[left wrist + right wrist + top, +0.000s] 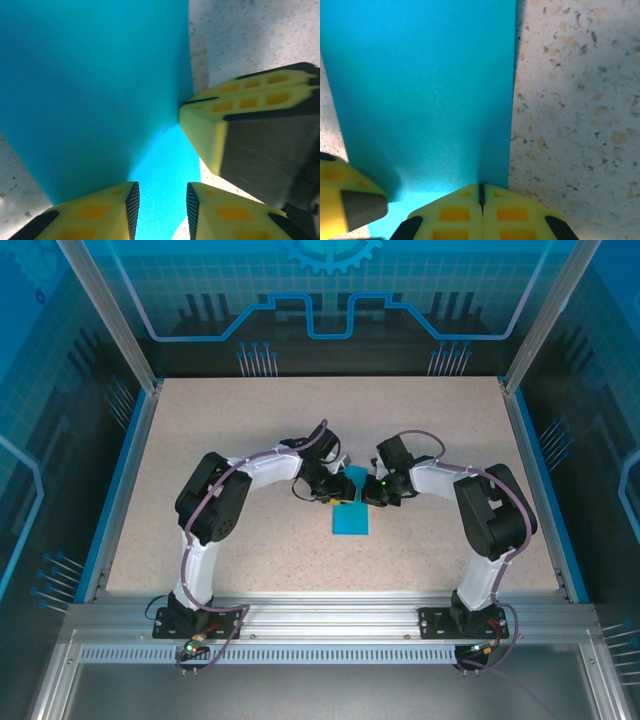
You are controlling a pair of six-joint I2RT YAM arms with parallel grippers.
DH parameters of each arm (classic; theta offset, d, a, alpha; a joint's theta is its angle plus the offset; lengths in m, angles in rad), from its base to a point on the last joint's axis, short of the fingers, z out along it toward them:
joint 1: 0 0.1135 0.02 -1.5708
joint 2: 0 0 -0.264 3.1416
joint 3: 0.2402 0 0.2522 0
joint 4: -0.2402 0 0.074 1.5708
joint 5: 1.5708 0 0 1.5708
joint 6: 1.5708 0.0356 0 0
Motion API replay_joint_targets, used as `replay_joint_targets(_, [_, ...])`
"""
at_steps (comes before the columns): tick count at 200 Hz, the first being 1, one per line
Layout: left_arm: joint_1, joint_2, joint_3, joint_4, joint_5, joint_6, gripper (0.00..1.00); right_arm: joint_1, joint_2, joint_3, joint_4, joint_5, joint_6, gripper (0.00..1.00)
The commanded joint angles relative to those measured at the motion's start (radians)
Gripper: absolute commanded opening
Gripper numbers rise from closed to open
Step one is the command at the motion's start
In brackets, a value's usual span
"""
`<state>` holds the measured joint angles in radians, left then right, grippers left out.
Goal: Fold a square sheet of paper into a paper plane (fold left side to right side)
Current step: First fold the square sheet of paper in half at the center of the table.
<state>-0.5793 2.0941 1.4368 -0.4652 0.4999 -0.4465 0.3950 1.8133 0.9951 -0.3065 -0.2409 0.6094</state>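
So the right gripper [481, 192] was clamped fully shut with nothing obvious between its fingers. Its tip was planted on the paper [350, 520] close to the sheet's right edge, basically acting as a paperweight. The paper lay flat on the table [200, 460], running from under that tip out to the right gripper's left and back toward its arm's base. From above it read as a strip taller than wide, so my guess was that the left-to-right fold was already laid over. The left gripper [161, 192] sat just across from the right gripper, nearly nose to nose, fingers a little apart with blue showing through the gap. I couldn't tell whether a layer was actually between them or the sheet was just lying underneath. What worried me was that one small tip was the only thing pinning the paper. Any sideways tug from the left gripper could have pivoted the sheet around that point and left the edges skewed, and a crooked crease wrecks a plane. Thin paper like that also buckles easily if the fingers catch both layers instead of one. With the left gripper that close to the right gripper, a small swing could have bumped them together and dragged the sheet along.
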Motion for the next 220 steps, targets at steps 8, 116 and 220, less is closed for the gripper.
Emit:
replay_joint_targets(8, [-0.003, 0.026, -0.018, -0.010, 0.000, -0.008, 0.33, 0.016, 0.058, -0.023, -0.137, 0.084, -0.014, 0.00])
replay_joint_targets(116, [0.048, -0.053, -0.178, -0.005, -0.056, -0.007, 0.32, 0.005, 0.081, -0.010, -0.172, 0.101, -0.030, 0.00])
replay_joint_targets(220, [0.075, -0.177, -0.216, 0.108, 0.044, -0.004, 0.31, 0.004, 0.081, -0.006, -0.155, 0.073, -0.028, 0.00])
